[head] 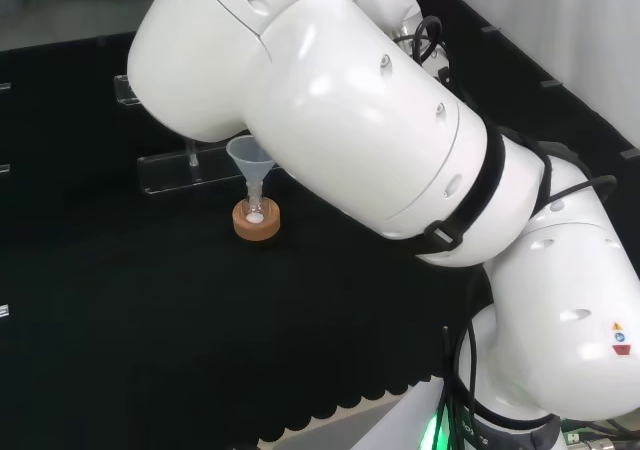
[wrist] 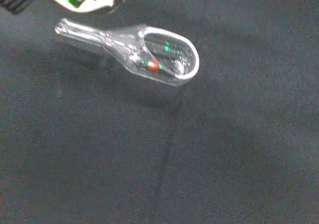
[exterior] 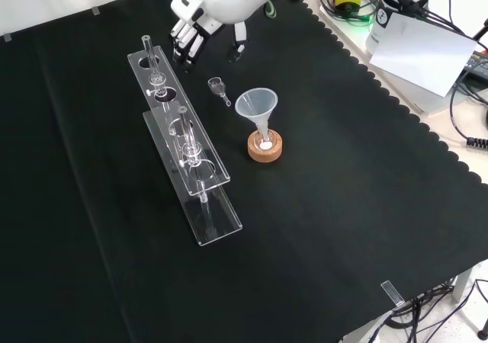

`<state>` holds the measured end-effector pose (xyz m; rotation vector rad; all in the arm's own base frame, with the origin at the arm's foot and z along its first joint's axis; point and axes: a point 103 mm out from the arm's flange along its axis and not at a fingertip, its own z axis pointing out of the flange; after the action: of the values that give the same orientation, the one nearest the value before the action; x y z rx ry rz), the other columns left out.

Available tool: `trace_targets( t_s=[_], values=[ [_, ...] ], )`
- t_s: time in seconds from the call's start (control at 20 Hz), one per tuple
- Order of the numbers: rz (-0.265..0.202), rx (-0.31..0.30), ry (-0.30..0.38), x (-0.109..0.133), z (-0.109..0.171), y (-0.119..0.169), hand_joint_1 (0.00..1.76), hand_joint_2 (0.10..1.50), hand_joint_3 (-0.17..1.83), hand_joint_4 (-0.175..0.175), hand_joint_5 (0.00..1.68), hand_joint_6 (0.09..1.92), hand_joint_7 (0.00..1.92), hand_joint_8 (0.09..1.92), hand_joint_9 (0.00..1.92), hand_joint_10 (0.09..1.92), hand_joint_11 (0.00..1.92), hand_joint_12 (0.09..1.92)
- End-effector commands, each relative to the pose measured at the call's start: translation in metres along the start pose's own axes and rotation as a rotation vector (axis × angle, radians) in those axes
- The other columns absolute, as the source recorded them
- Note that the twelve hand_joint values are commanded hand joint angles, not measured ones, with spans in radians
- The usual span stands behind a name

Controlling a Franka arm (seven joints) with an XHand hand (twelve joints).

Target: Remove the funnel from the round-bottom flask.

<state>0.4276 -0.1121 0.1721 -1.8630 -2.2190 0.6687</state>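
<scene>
The funnel (exterior: 257, 105) sits in the flask (exterior: 264, 139), stem down in the neck, just right of centre in the front view's upper half; the flask rests on a cork ring (exterior: 264, 146). In the head view the same set stands left of centre, beside the arm's big white link. So the task reads as not yet begun: this is the approach step.

The hand (exterior: 191, 34) hangs at the top of the front view, up and left of the funnel and apart from it. Its fingers (exterior: 185, 49) point down, loosely spread, holding nothing.

Next, by my judgement, the hand must travel down-right in the front view, close on the funnel's cone or rim, then lift straight up so the stem clears the neck without tipping the flask off its ring.

Containers: a small white patch shows at the flask's bottom; what it is I cannot tell. A small clear scoop (wrist: 144, 52) lies on the tabletop (exterior: 343, 221) between hand and funnel, seemingly empty. A clear rack (exterior: 191, 160) at left-centre of the front view carries a few glass tubes; their contents cannot be told.
</scene>
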Motion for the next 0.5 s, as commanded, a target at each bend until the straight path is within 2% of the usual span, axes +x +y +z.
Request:
trace_targets(
  t_s=[0.05, 0.3, 0.5],
  values=[
    [-0.027, -0.043, 0.050, 0.013, -0.023, -0.027, 0.84, 0.60, 0.63, 0.001, 0.32, 0.09, 0.07, 0.55, 0.19, 0.70, 0.07, 1.41],
    [-0.068, -0.070, 0.067, 0.027, -0.043, -0.041, 0.83, 0.60, 0.63, 0.001, 0.33, 0.09, 0.08, 0.56, 0.21, 0.70, 0.09, 1.41],
    [-0.130, -0.092, 0.104, 0.044, -0.061, -0.048, 0.82, 0.61, 0.62, 0.000, 0.33, 0.09, 0.12, 0.58, 0.26, 0.70, 0.15, 1.41]
  ],
)
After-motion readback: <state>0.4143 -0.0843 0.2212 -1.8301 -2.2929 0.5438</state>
